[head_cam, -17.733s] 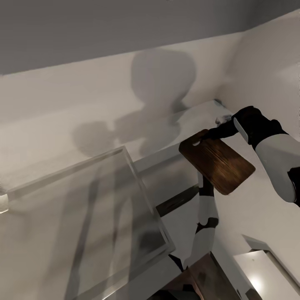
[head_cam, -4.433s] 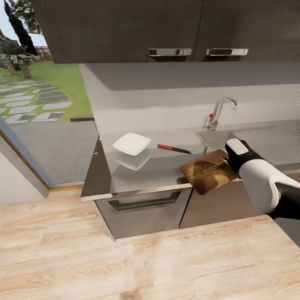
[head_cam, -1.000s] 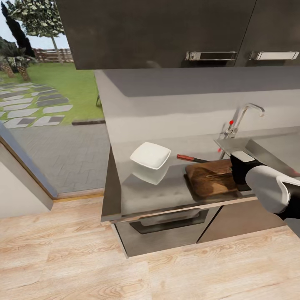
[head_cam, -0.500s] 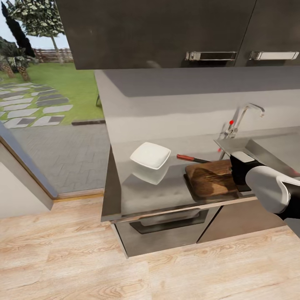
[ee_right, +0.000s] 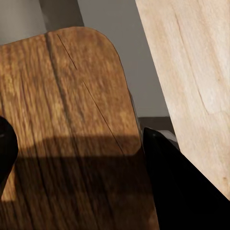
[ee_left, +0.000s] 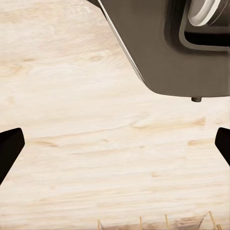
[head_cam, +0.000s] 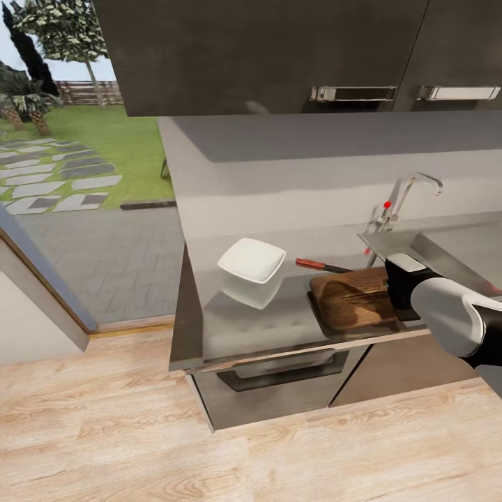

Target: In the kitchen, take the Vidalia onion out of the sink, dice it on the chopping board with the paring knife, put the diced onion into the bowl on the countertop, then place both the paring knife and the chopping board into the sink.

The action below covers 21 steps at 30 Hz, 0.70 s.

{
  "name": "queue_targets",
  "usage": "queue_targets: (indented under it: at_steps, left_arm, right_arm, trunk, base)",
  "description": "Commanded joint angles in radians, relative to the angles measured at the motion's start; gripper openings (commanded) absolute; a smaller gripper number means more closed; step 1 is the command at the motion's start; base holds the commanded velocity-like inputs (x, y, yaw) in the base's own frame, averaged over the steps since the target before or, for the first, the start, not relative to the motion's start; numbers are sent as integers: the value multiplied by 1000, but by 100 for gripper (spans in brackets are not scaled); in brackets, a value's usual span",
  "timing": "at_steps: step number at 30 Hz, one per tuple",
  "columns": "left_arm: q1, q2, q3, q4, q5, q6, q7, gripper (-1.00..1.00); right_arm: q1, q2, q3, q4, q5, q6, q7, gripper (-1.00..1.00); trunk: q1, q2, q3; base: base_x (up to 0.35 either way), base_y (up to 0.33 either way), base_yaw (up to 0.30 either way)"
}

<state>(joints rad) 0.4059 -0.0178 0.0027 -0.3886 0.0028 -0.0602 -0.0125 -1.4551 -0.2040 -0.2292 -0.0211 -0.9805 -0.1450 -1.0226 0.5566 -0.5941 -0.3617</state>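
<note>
**Chopping board at the countertop, held at its sink-side end**

My right gripper is at the end of the chopping board nearest the sink. In my right wrist view the board runs out from between my two dark fingers, one on each side of the wood, so I am clamped on it. From my head camera the board looks level and low over the glossy grey countertop, close to the front edge; I cannot tell whether its underside touches the slab.

The paring knife lies on the countertop just behind the board, its red handle pointing toward the bowl and its dark blade toward the tap. The white bowl sits to the left of the knife and board, apart from both, with its reflection in the slab below it.

The sink's light-grey wing shows behind my right forearm, with the curved chrome tap and its red-tipped lever at the back wall. Dark wall cabinets with steel handles hang above.

My left gripper hangs low with its two dark fingertips spread wide, nothing between them. It faces the pale wooden floor, with a dark grey part of my own base nearby.
</note>
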Motion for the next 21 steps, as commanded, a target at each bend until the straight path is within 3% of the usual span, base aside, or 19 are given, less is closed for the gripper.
queue_targets:
  at_steps: [1,21]
  left_arm:
    - [1,0,0,-2,0,-1,-1,100]
    - [1,-2,0,-1,0,-1,-1,100]
  right_arm:
    - [-1,0,-7,0,0,-12,-1,-100]
    - [-1,0,-7,0,0,-13,-2,-100]
  trunk:
    - [0,-1,-1]
    - [0,-1,-1]
  base:
    - [0,0,0]
    - [29,0,0]
